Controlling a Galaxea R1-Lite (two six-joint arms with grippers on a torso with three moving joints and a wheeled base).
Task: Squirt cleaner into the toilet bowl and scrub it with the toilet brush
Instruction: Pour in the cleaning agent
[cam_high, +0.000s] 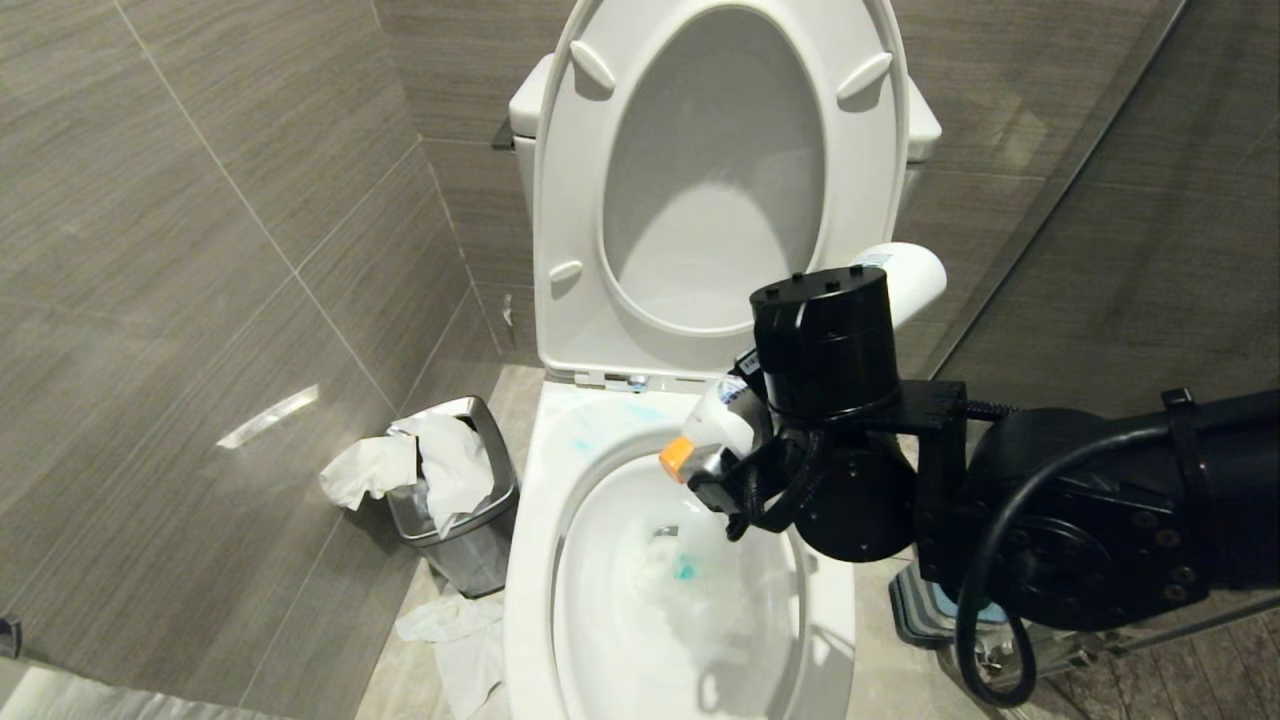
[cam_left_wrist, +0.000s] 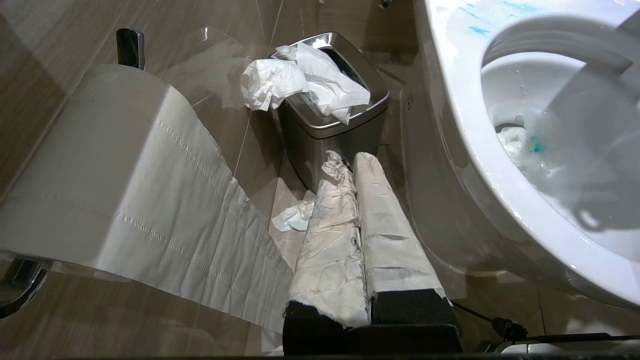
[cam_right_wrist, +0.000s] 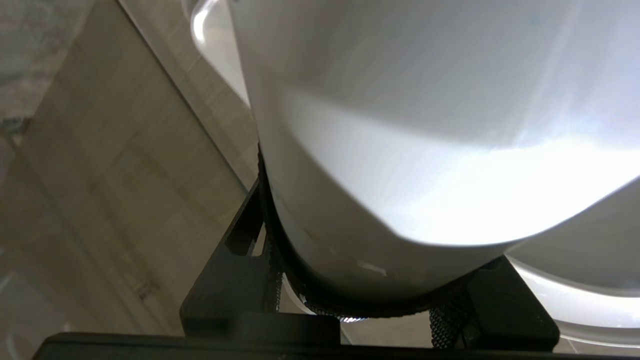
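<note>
Grey-tiled walls surround the toilet bowl (cam_high: 535, 560) holding cleaner (cam_high: 684, 570)-tinted paper; right fingers (cam_right_wrist: 450, 320) pinch a white bottle (cam_high: 725, 420), left fingers (cam_left_wrist: 385, 220) pressed together.

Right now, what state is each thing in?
Seat and lid: raised.
Bowl: open, blue smears on rim, paper and blue tint in water.
Bottle: tipped, orange nozzle over bowl.
Right gripper: shut on bottle.
Left gripper: shut, empty, beside bowl.
Bin: overflowing with tissue.

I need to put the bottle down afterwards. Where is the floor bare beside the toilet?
No bare patch shows. Left of the toilet bowl it is crowded: the waste bin and tissue. Right, a holder sits under the right gripper.
</note>
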